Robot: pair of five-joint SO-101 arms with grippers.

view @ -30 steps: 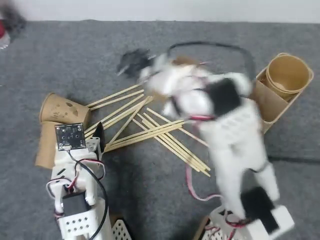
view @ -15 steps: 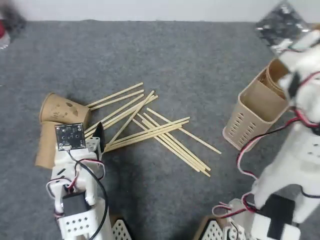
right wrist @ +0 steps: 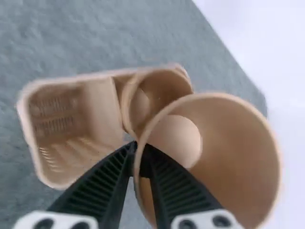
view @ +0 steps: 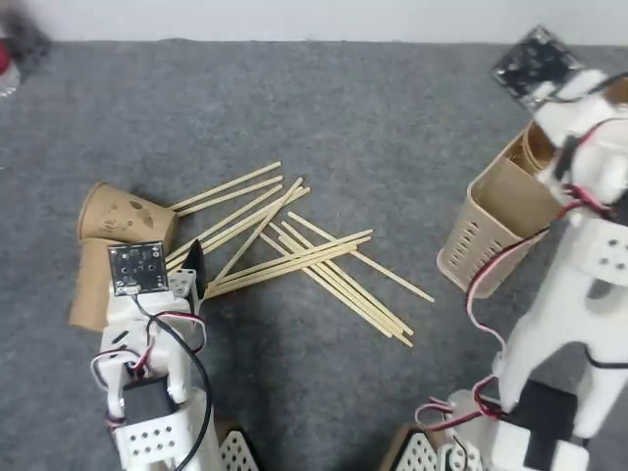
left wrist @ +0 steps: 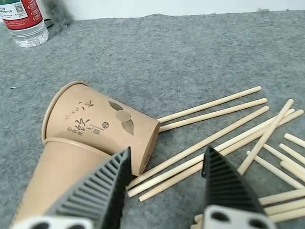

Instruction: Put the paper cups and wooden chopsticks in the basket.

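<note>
Your right gripper [right wrist: 138,149] is clamped on the rim of a paper cup [right wrist: 214,157], held over the basket [right wrist: 62,124] — another cup [right wrist: 159,90] sits inside. Your left gripper [left wrist: 167,160] hangs spread apart by two toppled cups [left wrist: 95,126] and the scattered wooden chopsticks [left wrist: 209,110].

Paper cups [view: 123,218] lie left of the chopsticks [view: 294,257] (just beside them), the basket [view: 486,231] well apart at right.
</note>
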